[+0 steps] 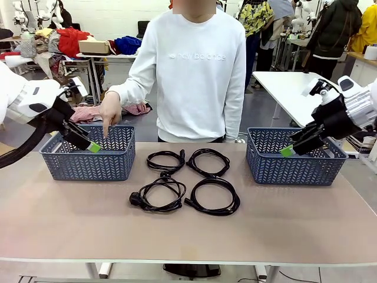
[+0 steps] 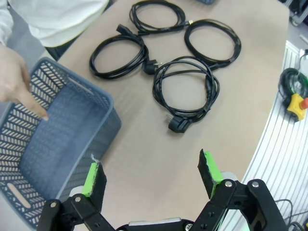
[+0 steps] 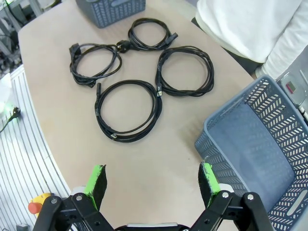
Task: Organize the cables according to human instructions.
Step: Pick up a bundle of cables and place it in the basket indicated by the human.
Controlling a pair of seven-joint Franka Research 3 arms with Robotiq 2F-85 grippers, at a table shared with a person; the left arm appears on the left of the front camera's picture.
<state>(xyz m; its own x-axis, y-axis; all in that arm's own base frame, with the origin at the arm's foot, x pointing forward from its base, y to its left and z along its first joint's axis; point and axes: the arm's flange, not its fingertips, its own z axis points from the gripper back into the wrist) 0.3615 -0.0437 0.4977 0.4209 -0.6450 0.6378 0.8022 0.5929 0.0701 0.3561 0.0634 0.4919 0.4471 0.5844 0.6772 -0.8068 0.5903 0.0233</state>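
Several coiled black cables lie side by side in the middle of the table, between two blue baskets. The person's hand points a finger down into the left basket. My left gripper hovers open over that basket's near rim, holding nothing. Over the right basket my right gripper hangs open and empty. The left wrist view has the left gripper above the table, the cables beyond it and the basket alongside. The right gripper faces the cables beside its basket.
A yellow emergency button with a red cap sits on the ribbed metal surface beside the table. Bare tabletop stretches in front of the cables. The person stands at the far edge, and a white table is behind on the right.
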